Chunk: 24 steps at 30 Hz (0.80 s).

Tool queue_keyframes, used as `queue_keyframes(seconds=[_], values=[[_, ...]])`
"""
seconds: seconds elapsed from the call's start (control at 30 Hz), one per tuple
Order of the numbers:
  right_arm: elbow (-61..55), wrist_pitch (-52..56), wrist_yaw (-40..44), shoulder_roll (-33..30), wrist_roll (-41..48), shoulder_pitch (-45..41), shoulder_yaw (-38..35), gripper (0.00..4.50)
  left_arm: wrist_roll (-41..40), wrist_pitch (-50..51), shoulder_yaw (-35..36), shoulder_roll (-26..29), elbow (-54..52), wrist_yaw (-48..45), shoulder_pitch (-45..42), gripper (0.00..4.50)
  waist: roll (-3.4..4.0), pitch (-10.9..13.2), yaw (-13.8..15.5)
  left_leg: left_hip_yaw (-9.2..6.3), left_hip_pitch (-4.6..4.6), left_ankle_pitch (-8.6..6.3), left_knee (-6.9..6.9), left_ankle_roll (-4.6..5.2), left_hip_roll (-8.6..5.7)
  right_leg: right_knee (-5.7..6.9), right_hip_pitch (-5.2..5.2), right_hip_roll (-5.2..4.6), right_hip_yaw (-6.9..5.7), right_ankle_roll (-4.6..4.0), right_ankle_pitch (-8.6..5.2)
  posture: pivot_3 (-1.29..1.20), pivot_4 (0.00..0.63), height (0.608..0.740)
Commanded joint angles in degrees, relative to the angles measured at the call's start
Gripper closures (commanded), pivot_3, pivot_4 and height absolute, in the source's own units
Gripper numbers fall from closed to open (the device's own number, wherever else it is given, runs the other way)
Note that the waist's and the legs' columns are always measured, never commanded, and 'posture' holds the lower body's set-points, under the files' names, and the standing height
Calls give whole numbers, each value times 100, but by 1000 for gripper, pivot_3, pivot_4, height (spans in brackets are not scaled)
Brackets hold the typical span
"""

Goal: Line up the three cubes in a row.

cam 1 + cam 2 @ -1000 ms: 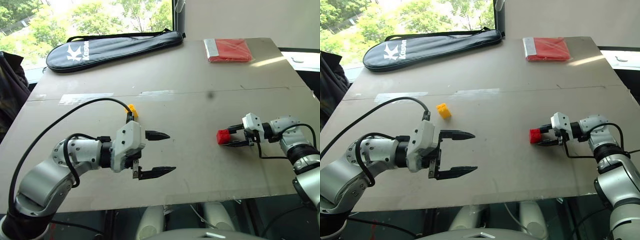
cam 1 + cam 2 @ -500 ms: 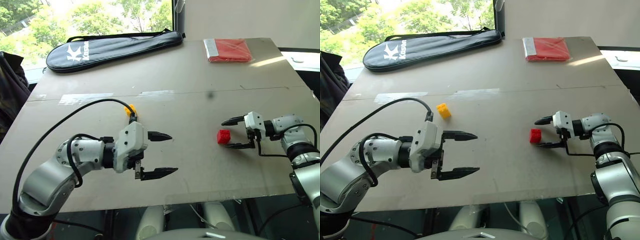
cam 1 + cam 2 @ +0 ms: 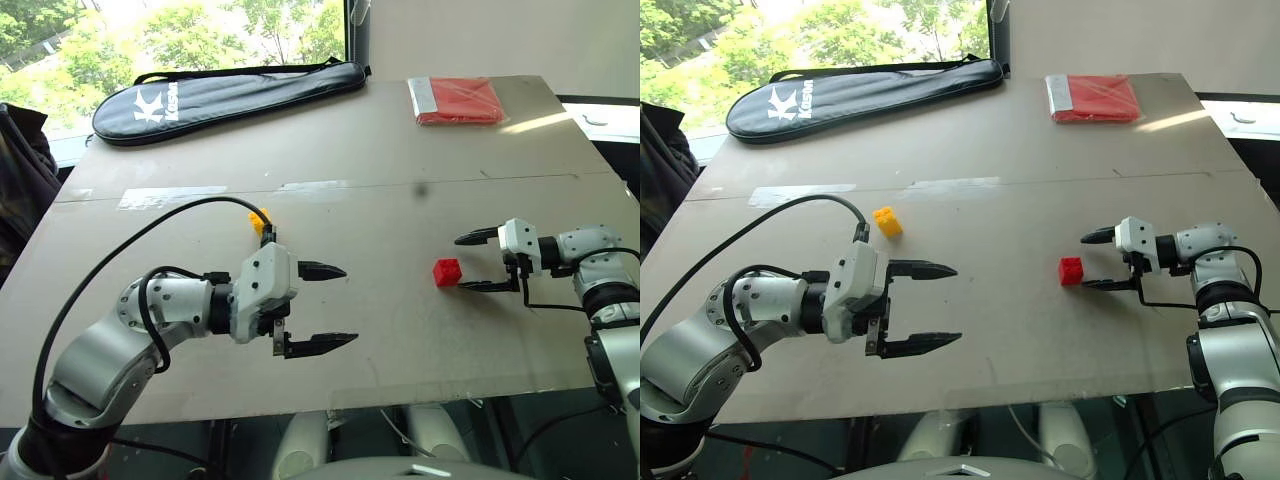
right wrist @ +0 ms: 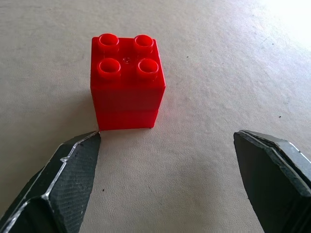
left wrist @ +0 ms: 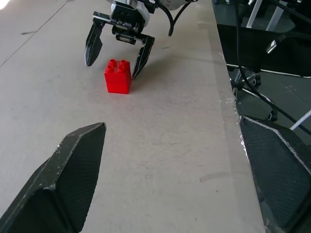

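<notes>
1. Nearest, the left gripper (image 3: 940,305) hangs low over the front of the table (image 3: 400,180), its two tapered black fingers spread wide with nothing between them. Fine cross-hatching shows on their inner pads in the left wrist view.

2. Further in, to the right, the right gripper (image 3: 473,263) is also spread wide and empty. The red cube (image 4: 127,82) sits upright on the board just ahead of its fingertips, apart from both, four round studs facing up.

3. Judging by this, the red cube has been set down and the step in hand is backing the right gripper clear. To do it well, draw straight back along the fingers' own line, spread unchanged; one finger lies close beside the cube's lower corner, so any sideways sweep could nudge it.

4. The yellow cube (image 3: 887,221) rests beyond the left gripper, well apart from the red one, so no row exists yet.

5. Both cubes look like smooth, glossy hard plastic; the table is matte and faintly grained.

6. Farthest lie a black padded racket case (image 3: 230,95) and a flat red packet (image 3: 457,100).
</notes>
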Motion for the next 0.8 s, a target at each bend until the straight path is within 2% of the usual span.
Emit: queue_keyframes(seconds=[0.03, 0.13, 0.27, 0.47, 0.63, 0.8], values=[[4, -35, 167, -37, -91, -88, -207, 37, 50, -134, 10, -10, -36, -38, -13, 0, 0, 0, -1, 0, 0, 0, 0, 0, 0, 0, 0, 0, 0, 0, 0, 0, 150, 740], [-67, 75, 260, -106, -39, -7, -300, 37, 76, -144, 101, -46, -55, 64, 132, 0, 0, 0, -1, -1, 0, 1, 0, -1, 0, 0, 0, 0, 0, 0, 0, 0, 150, 740], [-690, 712, 305, -329, 658, 399, -362, 37, 87, -297, 588, -415, -77, 569, 713, 0, 0, 1, 7, -4, -3, 1, -1, -1, 2, -3, -2, -4, -1, 0, 0, 0, 150, 740], [-2377, 2064, 305, -553, 1831, 1368, -829, 37, 636, -750, 920, -1501, -73, 1807, 1585, 0, 5, -3, 30, -5, -1, -10, -2, 18, -1, 0, 0, -41, -5, 0, 0, 0, 150, 740], [-4241, 2990, 51, -641, 2584, 2647, -1521, 37, 1538, -1598, 1010, -2742, -48, 2981, 2654, 0, 7, -4, 62, -11, -6, -13, -4, 21, -1, -5, 0, -48, 0, 1, 0, 0, 150, 740], [-5622, 3689, 12, -815, 3065, 3856, -2037, 37, 2348, -2573, 1118, -3505, 361, 3561, 3578, 0, 7, -6, 163, -11, -4, -14, -4, 24, -5, -8, 5, -49, -3, 1, -1, 0, 150, 740]])
